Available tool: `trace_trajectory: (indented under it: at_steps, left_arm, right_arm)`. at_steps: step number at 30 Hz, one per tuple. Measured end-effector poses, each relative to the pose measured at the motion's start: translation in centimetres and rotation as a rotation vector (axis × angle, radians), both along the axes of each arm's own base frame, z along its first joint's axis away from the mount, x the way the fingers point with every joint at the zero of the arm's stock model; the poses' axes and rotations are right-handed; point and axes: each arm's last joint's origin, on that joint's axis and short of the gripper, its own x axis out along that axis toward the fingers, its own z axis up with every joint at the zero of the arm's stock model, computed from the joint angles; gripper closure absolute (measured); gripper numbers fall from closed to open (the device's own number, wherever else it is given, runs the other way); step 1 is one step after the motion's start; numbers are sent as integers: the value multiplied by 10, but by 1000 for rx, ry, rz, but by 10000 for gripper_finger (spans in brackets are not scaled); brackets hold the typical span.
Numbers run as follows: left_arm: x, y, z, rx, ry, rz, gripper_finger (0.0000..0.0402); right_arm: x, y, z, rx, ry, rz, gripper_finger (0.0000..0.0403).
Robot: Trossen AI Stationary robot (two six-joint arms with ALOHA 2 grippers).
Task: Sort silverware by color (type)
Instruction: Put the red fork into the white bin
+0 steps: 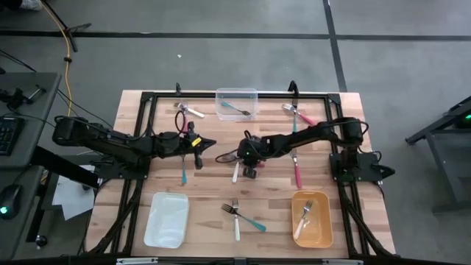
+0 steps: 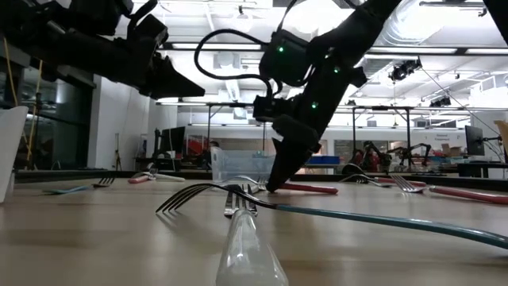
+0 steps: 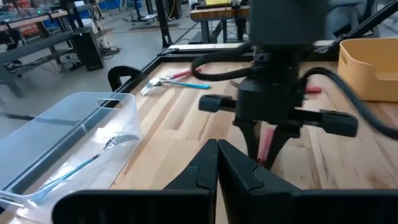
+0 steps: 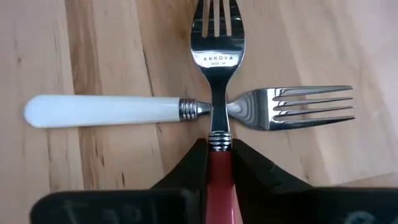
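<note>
Wooden slatted table (image 1: 206, 193): right gripper (image 4: 219, 163) clamps a pink-red-handled fork (image 4: 217, 74) lying across a white-handled fork (image 4: 106, 110); lifting seems next. Left gripper (image 1: 211, 143), closed, waits.

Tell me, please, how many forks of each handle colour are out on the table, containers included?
Pink-handled forks: 4
Teal-handled forks: 4
White-handled forks: 4
Total: 12
</note>
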Motion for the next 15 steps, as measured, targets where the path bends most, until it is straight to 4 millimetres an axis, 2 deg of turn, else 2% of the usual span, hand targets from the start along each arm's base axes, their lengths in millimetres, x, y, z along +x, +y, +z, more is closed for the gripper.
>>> trace_trajectory:
  at_steps: [3,6,9,11,15]
  left_arm:
    - [0,0,1,-5,-9,7,401]
    - [0,0,1,-5,-16,7,401]
    - [1,0,3,2,-34,6,401]
    - [1,0,5,5,-57,5,401]
    - [2,1,12,4,-123,11,401]
  right_arm:
    - [-7,6,6,-73,40,-7,361]
    - [-12,15,21,-139,-12,10,361]
    - [-26,20,31,-151,-101,12,361]
    - [-39,18,31,-158,-157,-3,361]
    - [-60,11,43,-164,-370,-30,361]
